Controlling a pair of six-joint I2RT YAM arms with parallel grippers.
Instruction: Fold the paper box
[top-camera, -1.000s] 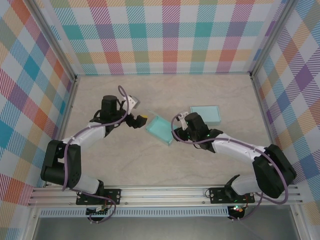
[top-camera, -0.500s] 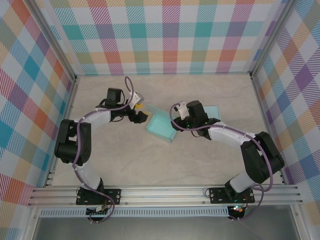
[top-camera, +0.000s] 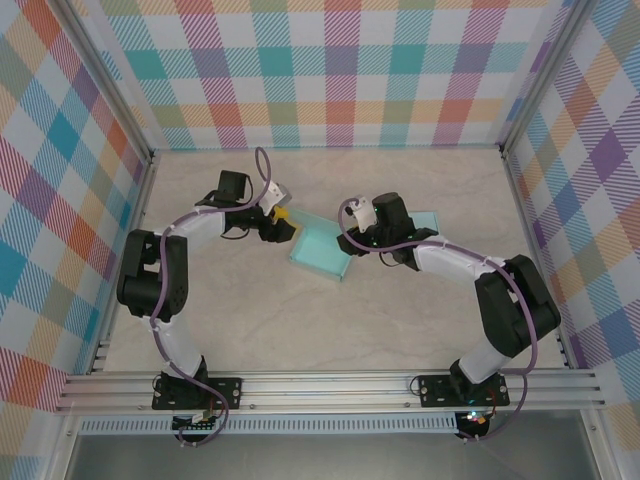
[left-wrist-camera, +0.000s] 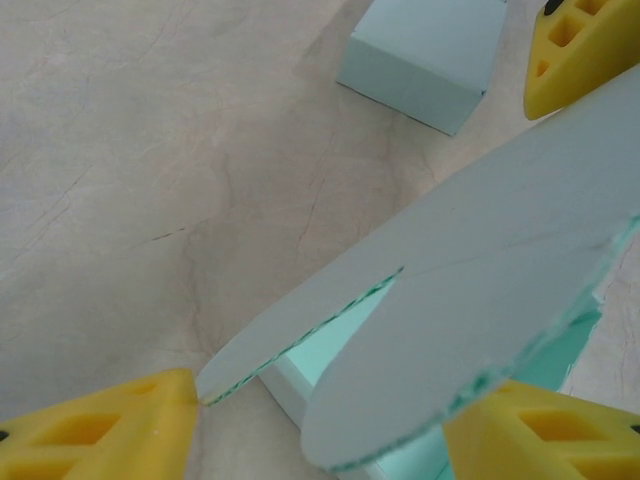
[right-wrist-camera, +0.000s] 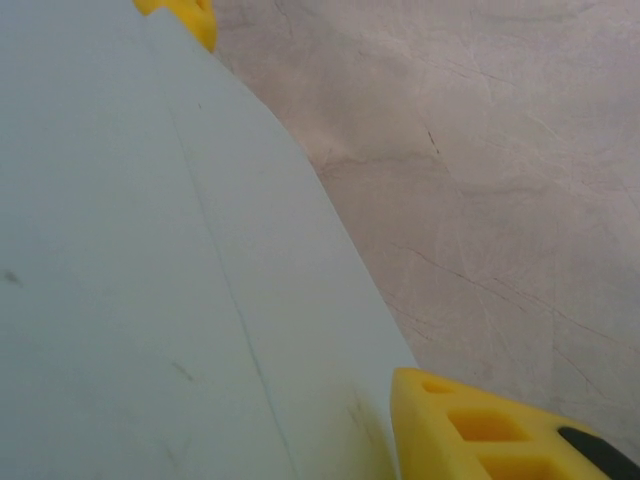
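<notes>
Where the two arms meet over the middle of the surface (top-camera: 300, 330), the pale teal paper box (top-camera: 322, 258) lies between them, well apart from the checked walls (top-camera: 330, 70), with bare room around it. It sits askew, its long axis running from far left to near right. Rounded flaps (left-wrist-camera: 480, 270) rise at its far-left end between the spread jaws of the left gripper (top-camera: 283, 226), one flap edge touching a yellow finger (left-wrist-camera: 110, 430). The right gripper (top-camera: 347, 243) is at the box's right edge, against a flat panel; whether its jaws grip cannot be told. A second teal box (top-camera: 428, 220) lies just behind the right arm
</notes>
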